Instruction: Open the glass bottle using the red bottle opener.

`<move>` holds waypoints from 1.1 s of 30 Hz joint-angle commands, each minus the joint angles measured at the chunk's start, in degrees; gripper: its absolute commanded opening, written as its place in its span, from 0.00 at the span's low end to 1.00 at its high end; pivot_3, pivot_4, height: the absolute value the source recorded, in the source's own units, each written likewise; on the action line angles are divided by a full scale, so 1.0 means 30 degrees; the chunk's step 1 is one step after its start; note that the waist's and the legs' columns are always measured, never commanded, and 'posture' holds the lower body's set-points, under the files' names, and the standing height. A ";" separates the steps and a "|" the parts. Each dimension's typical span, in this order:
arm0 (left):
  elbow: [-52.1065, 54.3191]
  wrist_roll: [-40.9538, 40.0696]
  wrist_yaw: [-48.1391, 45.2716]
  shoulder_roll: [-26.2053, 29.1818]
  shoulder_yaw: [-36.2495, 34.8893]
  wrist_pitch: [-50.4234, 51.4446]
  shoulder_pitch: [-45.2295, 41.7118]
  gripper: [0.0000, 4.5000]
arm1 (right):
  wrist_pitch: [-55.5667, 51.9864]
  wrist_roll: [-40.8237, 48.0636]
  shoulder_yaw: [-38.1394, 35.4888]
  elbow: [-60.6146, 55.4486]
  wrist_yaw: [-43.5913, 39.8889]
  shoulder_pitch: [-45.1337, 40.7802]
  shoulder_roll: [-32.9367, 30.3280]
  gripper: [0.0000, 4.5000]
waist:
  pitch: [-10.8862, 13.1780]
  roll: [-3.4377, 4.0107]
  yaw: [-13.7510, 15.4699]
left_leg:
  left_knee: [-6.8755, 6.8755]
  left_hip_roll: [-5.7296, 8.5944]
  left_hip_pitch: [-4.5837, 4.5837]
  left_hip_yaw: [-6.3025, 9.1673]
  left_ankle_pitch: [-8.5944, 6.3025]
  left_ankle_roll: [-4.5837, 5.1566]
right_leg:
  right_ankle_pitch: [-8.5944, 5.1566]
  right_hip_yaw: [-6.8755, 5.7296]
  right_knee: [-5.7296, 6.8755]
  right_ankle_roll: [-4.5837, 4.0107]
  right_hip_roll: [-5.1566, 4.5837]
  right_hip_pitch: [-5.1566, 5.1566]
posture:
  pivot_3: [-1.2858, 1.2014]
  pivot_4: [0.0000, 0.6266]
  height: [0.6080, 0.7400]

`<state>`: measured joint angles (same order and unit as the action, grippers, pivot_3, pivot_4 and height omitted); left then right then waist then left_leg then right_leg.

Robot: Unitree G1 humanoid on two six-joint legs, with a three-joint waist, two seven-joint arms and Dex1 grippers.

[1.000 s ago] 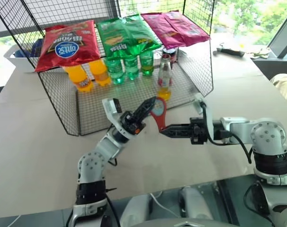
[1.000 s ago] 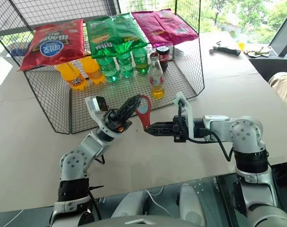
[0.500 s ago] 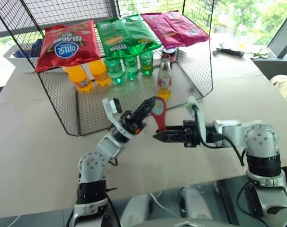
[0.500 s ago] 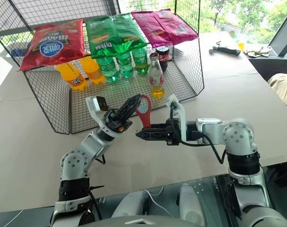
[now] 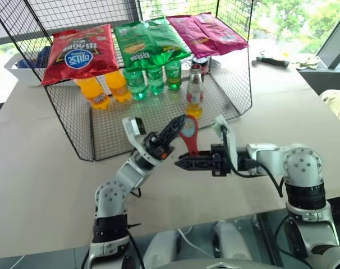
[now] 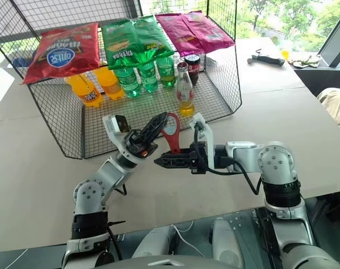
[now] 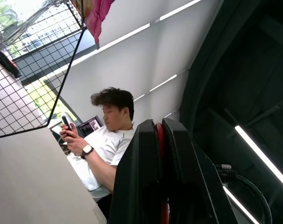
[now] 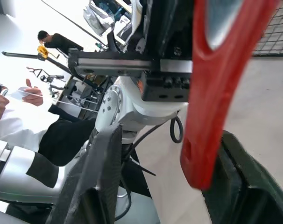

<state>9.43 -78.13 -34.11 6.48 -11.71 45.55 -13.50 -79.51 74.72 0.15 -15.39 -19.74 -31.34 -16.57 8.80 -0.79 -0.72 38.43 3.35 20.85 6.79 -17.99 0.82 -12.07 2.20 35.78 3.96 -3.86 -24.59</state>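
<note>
Nearest, over the bare desk, the two hands meet just in front of the wire rack. The left hand points up and forward with its fingers clamped tight on the red bottle opener, gripping it at the rounded ring head so that the handle hangs downward. The left wrist view shows a thin red edge pinched between the two black fingers. The right hand lies level, pointing toward the left hand, its tips at the lower end of the opener's handle. In the right wrist view its fingers stand apart on either side of the red handle; whether either one touches it is hard to tell.

Beyond them, inside the wire rack, the glass bottle stands upright near the right front of the rack floor, well apart from both hands. Behind it stand green soda bottles and orange bottles, with snack bags lying on the rack's sloped top.
</note>
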 commanded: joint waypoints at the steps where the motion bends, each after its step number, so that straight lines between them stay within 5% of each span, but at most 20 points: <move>1: 0.0374 -0.0415 -0.0167 -0.0043 -0.0071 0.0007 0.0017 0.00 | 0.0058 0.0911 -0.0166 -0.0304 0.0123 -0.0324 0.0131 0.14 | 0.0000 0.0000 -0.0006 | 0.0001 0.0003 0.0000 -0.0001 0.0000 0.0000 | 0.0000 0.0001 0.0001 0.0000 -0.0002 0.0000 | 0.52 0.24 1.00; 3: 0.0337 -0.0705 -0.0043 -0.0077 -0.0127 0.0121 0.0065 0.00 | 0.0013 0.1068 -0.0222 -0.0206 0.0288 -0.0365 0.0131 0.01 | -0.0001 0.0002 -0.0014 | 0.0002 0.0005 0.0000 -0.0002 0.0000 0.0000 | 0.0000 0.0003 0.0001 0.0000 -0.0003 0.0000 | 0.52 0.24 1.00; 11: 0.0089 -0.0744 0.0027 0.0020 -0.0321 0.0052 0.0153 0.00 | 0.0460 0.1396 -0.0550 -0.0152 0.1924 0.0057 0.0319 0.01 | -0.0001 0.0001 -0.0016 | 0.0002 0.0003 -0.0002 -0.0001 0.0000 0.0000 | 0.0000 0.0003 0.0006 0.0000 0.0000 0.0000 | 0.52 0.24 1.00; 22: 0.0967 -0.0573 0.0448 0.0336 -0.0337 0.0028 -0.0070 0.94 | 0.3014 0.0125 -0.1757 -0.1360 0.3957 0.2094 0.0032 0.00 | -0.0004 -0.0003 -0.0003 | 0.0003 0.0011 -0.0002 -0.0005 0.0001 0.0001 | 0.0000 0.0007 0.0009 0.0000 -0.0003 0.0000 | 0.52 0.24 1.00; 27: 0.1696 0.0748 0.1117 0.1184 -0.0515 -0.0623 -0.0212 0.98 | 0.5936 -0.2376 -0.2845 -0.2206 0.4515 0.3625 -0.0273 0.00 | -0.0007 -0.0004 -0.0001 | 0.0006 0.0008 -0.0010 -0.0019 0.0001 0.0001 | 0.0001 0.0021 0.0019 0.0002 0.0005 -0.0002 | 0.52 0.24 1.00; 33: 0.2984 0.7049 0.0581 0.2723 0.1378 -0.3677 0.0190 0.98 | 1.1248 -0.8063 -0.2877 -0.2536 0.3750 0.4458 -0.1167 0.00 | -0.0006 -0.0003 0.0012 | 0.0001 0.0050 -0.0021 -0.0047 0.0001 0.0000 | 0.0001 0.0039 0.0020 0.0002 0.0013 -0.0001 | 0.52 0.24 1.00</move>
<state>15.19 -61.84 -31.27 14.57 -9.41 38.34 -13.17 -52.72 55.79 -7.93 -20.16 -7.11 -17.54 -19.69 8.78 -0.80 -0.69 38.43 3.50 20.79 6.63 -17.98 0.82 -12.06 2.34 35.84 3.97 -3.82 -24.59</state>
